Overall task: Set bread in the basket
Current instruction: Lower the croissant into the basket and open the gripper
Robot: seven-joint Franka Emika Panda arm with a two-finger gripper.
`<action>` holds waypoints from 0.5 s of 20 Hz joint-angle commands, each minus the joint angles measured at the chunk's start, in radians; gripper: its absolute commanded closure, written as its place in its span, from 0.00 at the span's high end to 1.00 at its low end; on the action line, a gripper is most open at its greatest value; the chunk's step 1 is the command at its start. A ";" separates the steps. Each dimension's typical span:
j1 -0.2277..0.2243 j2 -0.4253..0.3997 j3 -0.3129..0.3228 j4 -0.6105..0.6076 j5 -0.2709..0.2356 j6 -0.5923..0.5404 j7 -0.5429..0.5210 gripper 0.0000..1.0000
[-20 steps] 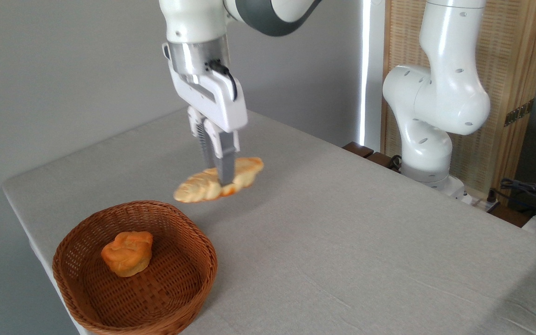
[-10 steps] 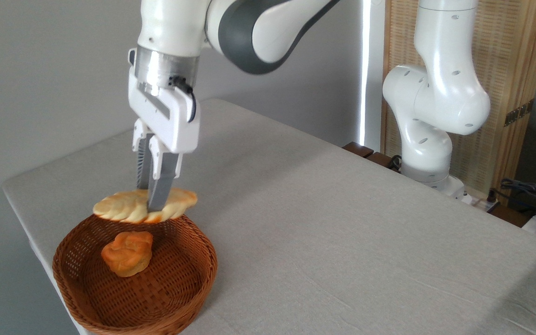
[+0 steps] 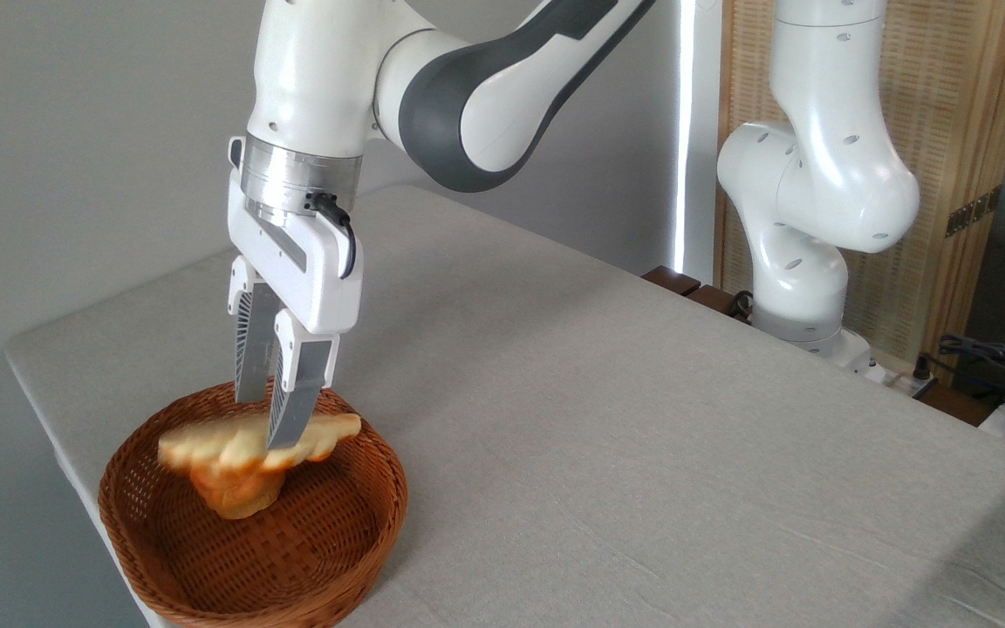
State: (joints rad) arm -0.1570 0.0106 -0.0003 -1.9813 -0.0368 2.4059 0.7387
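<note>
Pale golden and bumpy-edged, the bread [image 3: 241, 443] is level over the back half of the basket [image 3: 328, 558], just released by the opened gripper [image 3: 271, 427] and sitting just above or perhaps touching the orange bun [image 3: 236, 497] beneath it. It looks light and fairly stiff, since both tapered ends stick out without drooping. A mid-length hold across the narrow width seems right; nearer a tip it would likely pivot and slip.
</note>
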 commanded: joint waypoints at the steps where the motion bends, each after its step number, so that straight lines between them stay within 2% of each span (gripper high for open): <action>1: -0.001 0.009 0.006 0.016 -0.011 0.012 0.005 1.00; 4: -0.001 -0.007 0.006 0.027 -0.012 0.009 -0.015 1.00; 6: -0.001 -0.038 0.005 0.039 -0.008 -0.017 -0.067 1.00; 8: -0.001 -0.070 -0.001 0.053 0.001 -0.112 -0.096 1.00; 10: -0.001 -0.086 -0.003 0.108 0.003 -0.265 -0.096 1.00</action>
State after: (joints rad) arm -0.1554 -0.0341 -0.0037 -1.9309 -0.0369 2.3249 0.6679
